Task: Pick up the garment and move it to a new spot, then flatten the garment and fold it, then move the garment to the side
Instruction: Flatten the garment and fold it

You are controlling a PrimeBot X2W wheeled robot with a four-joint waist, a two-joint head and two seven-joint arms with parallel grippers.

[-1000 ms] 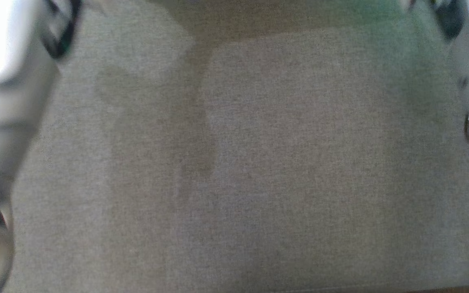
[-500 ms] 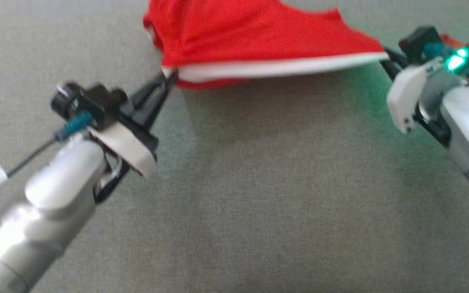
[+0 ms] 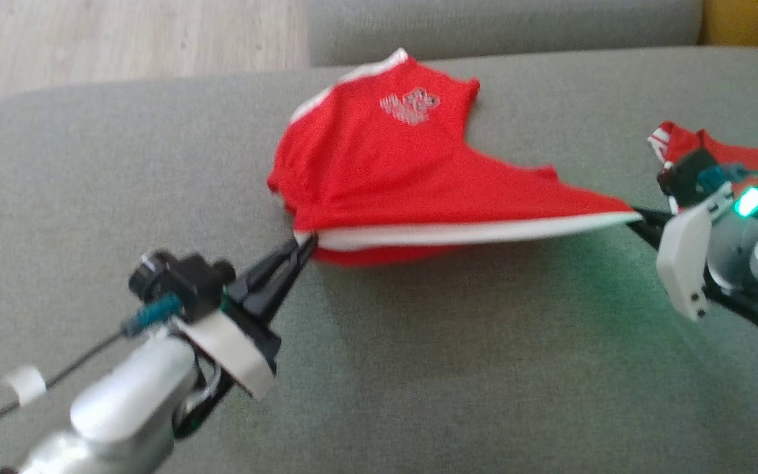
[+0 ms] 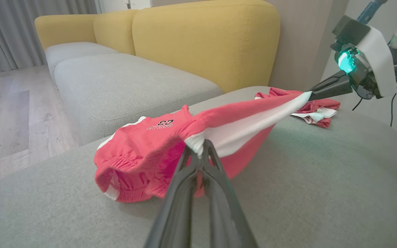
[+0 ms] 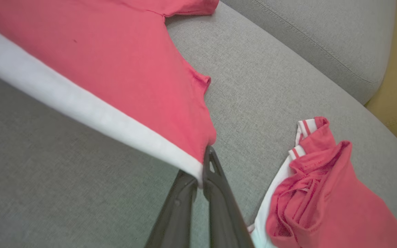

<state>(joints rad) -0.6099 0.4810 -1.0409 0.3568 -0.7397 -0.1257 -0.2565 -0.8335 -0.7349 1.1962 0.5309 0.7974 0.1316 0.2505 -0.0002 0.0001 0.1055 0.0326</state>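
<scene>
The garment (image 3: 392, 171) is a pair of red shorts with a white side stripe and a white print, stretched between my two grippers above the grey cushion (image 3: 418, 368). My left gripper (image 3: 305, 242) is shut on the stripe's left end, at the elastic waistband (image 4: 195, 143). My right gripper (image 3: 635, 217) is shut on the stripe's other end (image 5: 202, 165). The stripe edge hangs taut in the air; the far part of the shorts (image 4: 140, 137) rests on the cushion.
A second red and white garment (image 5: 322, 193) lies crumpled on the cushion by my right gripper (image 3: 734, 158). A yellow sofa back (image 4: 205, 38) and more grey seats (image 4: 126, 86) stand beyond. Wooden floor (image 3: 122, 39) lies past the cushion's far left edge.
The head camera has swung up, bringing the shorts, both grippers and the cushion's far edge into the picture. Both grippers keep their hold on the stripe.
</scene>
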